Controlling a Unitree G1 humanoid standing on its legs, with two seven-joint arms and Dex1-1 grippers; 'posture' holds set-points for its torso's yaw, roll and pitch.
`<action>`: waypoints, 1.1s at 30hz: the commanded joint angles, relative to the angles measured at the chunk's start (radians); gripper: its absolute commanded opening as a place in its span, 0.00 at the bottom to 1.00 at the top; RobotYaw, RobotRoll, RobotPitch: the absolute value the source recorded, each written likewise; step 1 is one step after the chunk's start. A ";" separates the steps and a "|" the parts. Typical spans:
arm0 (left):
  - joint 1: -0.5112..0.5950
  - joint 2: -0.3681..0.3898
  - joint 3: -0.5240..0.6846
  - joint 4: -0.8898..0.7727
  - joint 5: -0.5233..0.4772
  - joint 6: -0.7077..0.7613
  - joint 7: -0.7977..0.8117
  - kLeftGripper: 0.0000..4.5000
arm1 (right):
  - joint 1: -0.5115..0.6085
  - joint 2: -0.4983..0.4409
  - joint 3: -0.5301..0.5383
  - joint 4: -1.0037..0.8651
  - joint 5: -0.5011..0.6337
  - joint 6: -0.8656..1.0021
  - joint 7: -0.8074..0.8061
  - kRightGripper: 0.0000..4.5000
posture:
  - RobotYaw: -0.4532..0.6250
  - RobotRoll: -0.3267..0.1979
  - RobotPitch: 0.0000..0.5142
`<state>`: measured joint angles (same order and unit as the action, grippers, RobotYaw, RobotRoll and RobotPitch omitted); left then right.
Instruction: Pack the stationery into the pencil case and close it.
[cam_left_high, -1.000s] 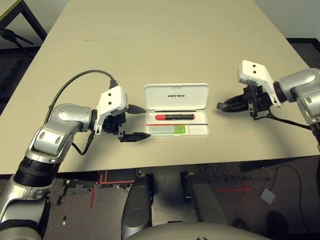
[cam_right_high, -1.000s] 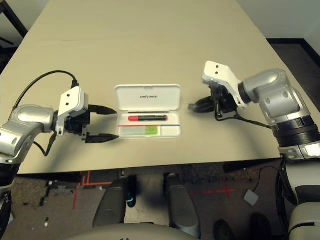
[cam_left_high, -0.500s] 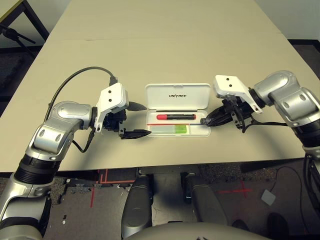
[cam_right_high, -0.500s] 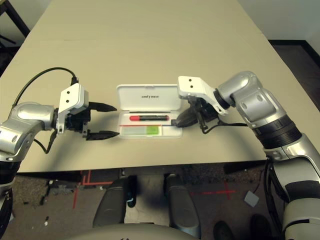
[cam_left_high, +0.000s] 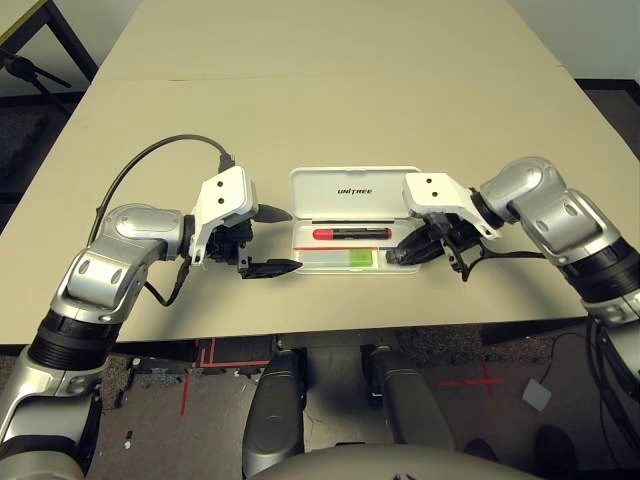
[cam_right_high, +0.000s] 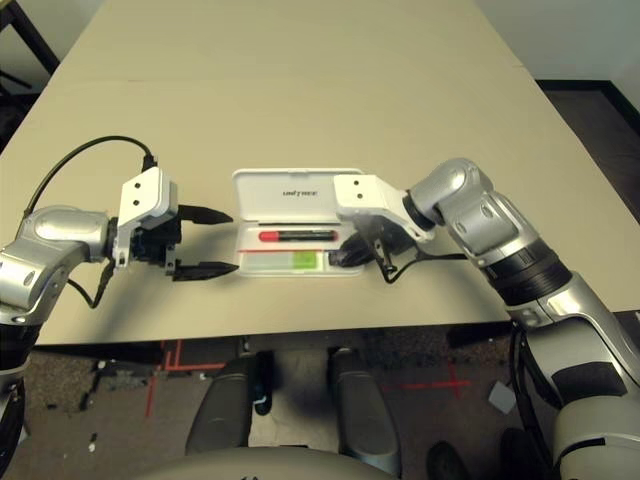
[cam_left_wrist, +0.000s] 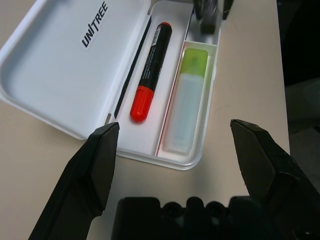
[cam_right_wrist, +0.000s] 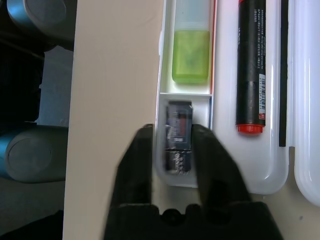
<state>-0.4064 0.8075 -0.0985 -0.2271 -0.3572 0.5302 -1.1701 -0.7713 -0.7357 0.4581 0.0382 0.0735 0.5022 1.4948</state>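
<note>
The white pencil case (cam_left_high: 355, 190) lies open at the table's middle front, its lid flat toward the far side. In its tray lie the red marker (cam_left_high: 350, 233) and, nearer me, the pale stick (cam_left_high: 338, 259) with its green cap. My right gripper (cam_left_high: 398, 257) reaches into the tray's right end. In the right wrist view its fingers (cam_right_wrist: 137, 150) stand slightly parted around the small dark block (cam_right_wrist: 179, 117), which sits in the little end compartment with thin gaps on both sides. My left gripper (cam_left_high: 292, 241) is open just left of the case, holding nothing.
The tan table (cam_left_high: 320, 90) stretches far behind the case. Its front edge (cam_left_high: 330, 330) runs close below the case and both grippers. A black cable (cam_left_high: 160, 155) loops over my left forearm.
My right arm has swung left from the table's right side to the case's right end, carrying the block, and its fingers have parted. The left gripper has barely moved.
</note>
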 joint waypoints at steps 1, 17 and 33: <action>0.008 0.009 -0.007 -0.001 0.003 -0.003 0.003 1.00 | 0.011 -0.002 0.002 -0.004 0.002 0.001 0.002 0.63 | 0.50 0.62 0.36; -0.016 -0.012 0.072 0.112 -0.009 0.038 0.094 1.00 | -0.023 -0.076 -0.221 0.293 0.246 -0.153 0.120 0.99 | 0.54 0.62 0.37; -0.147 -0.054 0.129 0.374 0.046 0.096 0.307 0.60 | -0.094 -0.111 -0.241 0.507 0.324 -0.293 0.120 1.00 | 0.50 0.62 0.34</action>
<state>-0.5451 0.7547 0.0249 0.1108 -0.3303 0.6213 -0.8792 -0.8589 -0.8289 0.2255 0.5405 0.3849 0.2188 1.6096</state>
